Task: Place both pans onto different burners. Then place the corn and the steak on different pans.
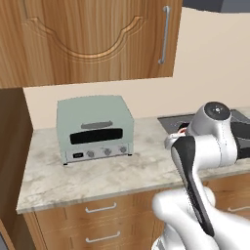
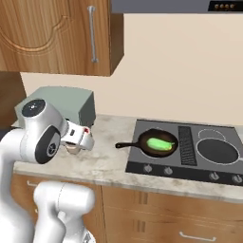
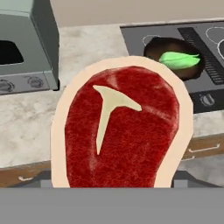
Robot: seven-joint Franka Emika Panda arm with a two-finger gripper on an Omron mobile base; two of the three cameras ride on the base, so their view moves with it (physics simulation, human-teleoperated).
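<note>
Cupboards (image 1: pixel 88 39): brown wood doors with metal handles, hanging on the wall above the table.
Table (image 1: pixel 97 171): pale marbled top over wooden drawers; it carries the toaster oven and the stove top.
Arm (image 2: pixel 42 137): white with dark joints, bent over the table between the toaster oven and the stove top.
Toaster oven (image 1: pixel 95 128): pale green box with a dark window and a row of knobs, standing on the table against the wall, left of the stove top.
Stove top (image 2: pixel 190 152): dark grey glass set into the table, white rings for burners, a ribbed strip in the middle, knobs along the front edge.
Dark pan (image 2: pixel 154 143): round, with a long thin handle pointing left over the table; it sits on the front left burner.
Grey pan (image 2: pixel 219 151): flat and round, on the right-hand burner beyond the ribbed strip.
Steak (image 3: pixel 120 131): red slab with a pale fat rim and a white T-shaped mark, up close in the hand view, over the table's front edge.
Corn (image 2: pixel 160 144): bright green cob lying inside the dark pan.
Claw (image 2: pixel 76 142): over the table; fingertips hidden behind the steak, jaws spread wide, gripping the steak as far as can be seen.
</note>
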